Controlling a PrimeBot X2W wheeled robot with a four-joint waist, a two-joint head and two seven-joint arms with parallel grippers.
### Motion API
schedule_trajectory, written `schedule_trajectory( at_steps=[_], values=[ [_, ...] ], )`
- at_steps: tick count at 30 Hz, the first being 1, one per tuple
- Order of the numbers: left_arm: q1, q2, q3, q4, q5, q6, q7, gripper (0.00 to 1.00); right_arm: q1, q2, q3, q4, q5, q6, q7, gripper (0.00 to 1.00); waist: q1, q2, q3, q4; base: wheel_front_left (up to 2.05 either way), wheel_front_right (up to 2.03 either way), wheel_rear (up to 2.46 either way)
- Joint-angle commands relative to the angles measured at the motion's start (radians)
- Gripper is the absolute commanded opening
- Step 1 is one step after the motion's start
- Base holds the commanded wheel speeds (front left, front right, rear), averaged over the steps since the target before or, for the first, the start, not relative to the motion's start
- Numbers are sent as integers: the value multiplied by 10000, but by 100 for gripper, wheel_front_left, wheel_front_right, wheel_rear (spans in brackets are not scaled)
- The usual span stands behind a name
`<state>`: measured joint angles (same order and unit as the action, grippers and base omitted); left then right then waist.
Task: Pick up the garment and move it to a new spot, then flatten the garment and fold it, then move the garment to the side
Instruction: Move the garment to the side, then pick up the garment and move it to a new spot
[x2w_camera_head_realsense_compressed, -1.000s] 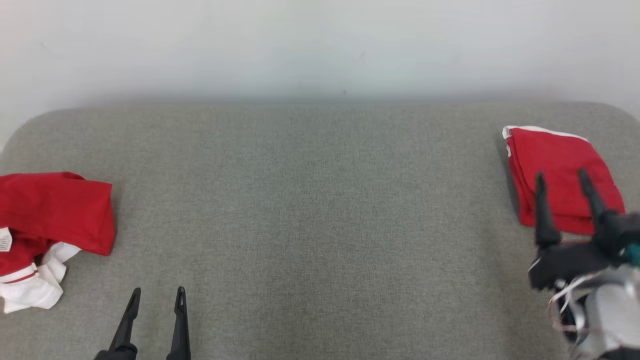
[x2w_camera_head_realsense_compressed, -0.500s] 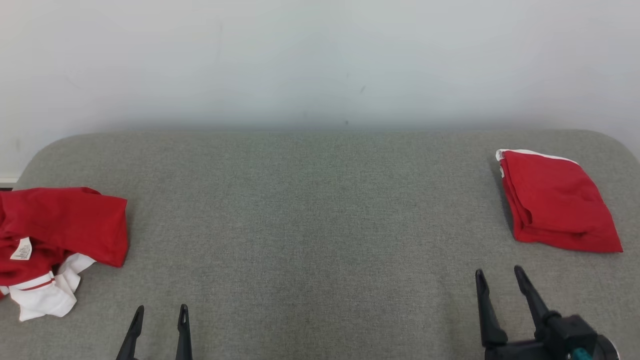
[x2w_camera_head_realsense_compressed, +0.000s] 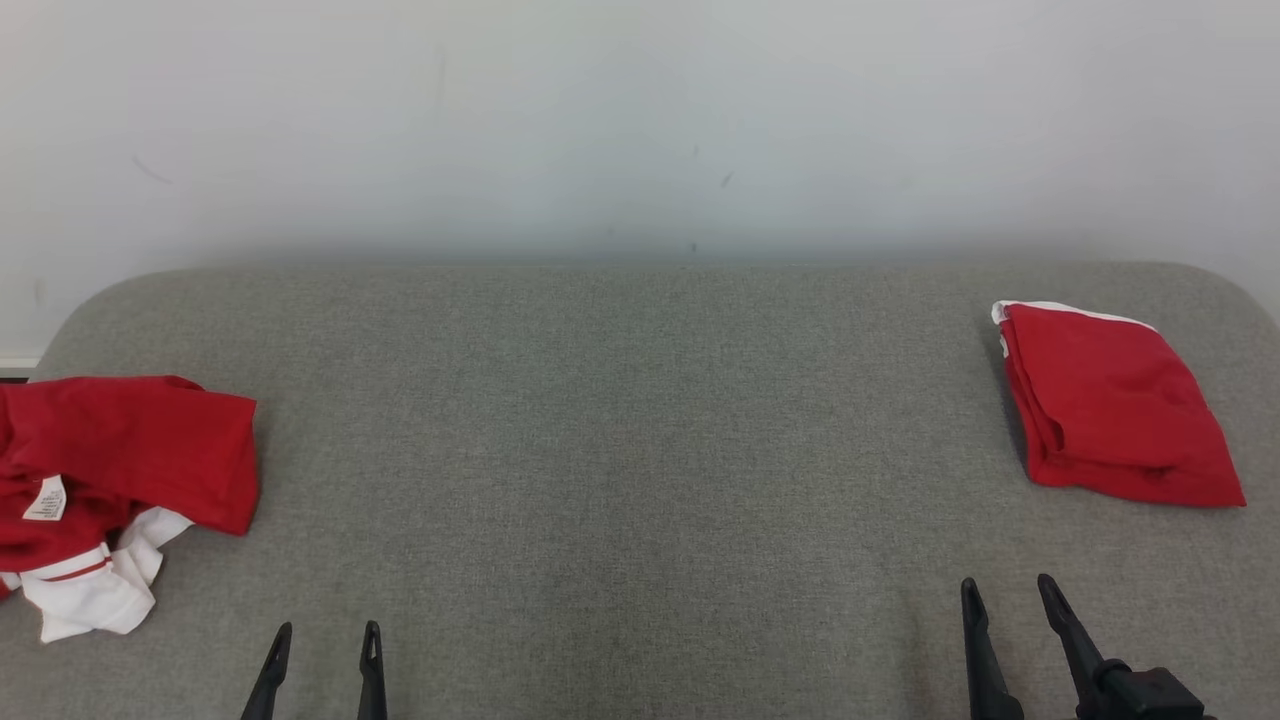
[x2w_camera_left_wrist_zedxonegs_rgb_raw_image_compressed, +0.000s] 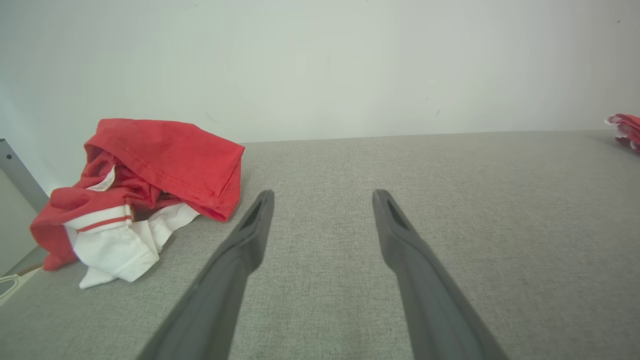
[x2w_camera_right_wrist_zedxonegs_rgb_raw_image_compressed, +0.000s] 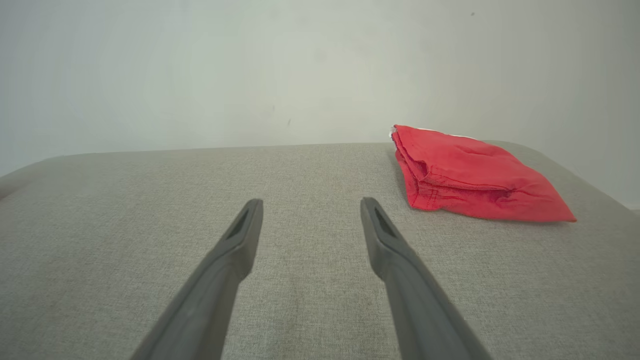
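Right pincer now clear of garment

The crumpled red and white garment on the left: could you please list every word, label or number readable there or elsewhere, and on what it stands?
White sewn-in tag on the crumpled red and white garment: faint print, too small and blurred to read.
Folded red garment, grey surface and wall: no text to be seen.
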<state>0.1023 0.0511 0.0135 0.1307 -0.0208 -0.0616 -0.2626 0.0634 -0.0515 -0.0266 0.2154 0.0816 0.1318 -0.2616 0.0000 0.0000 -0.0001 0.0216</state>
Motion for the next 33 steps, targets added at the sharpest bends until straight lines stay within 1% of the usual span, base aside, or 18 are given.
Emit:
schedule_trajectory(
  at_steps=[1, 21, 26, 33],
  values=[
    [139, 3, 60, 28, 40, 29, -32, 100, 49, 17, -40, 30, 123, -25, -43, 100, 0, 0, -7, 20, 0, 0, 0],
    [186, -4, 164, 56, -42, 7, -32, 100, 211, 16, -9, 112, 134, -25, -43, 100, 0, 0, -29, 150, 0, 0, 0],
    [132, -4, 149, 88, 10, -28, -32, 100, 208, 15, -35, 99, 198, -25, -43, 100, 0, 0, -29, 376, 0, 0, 0],
    [217, -4, 210, 162, -40, 46, -32, 100, 390, 14, 8, 161, 301, -24, -43, 100, 0, 0, -154, 1085, 0, 0, 0]
  ],
)
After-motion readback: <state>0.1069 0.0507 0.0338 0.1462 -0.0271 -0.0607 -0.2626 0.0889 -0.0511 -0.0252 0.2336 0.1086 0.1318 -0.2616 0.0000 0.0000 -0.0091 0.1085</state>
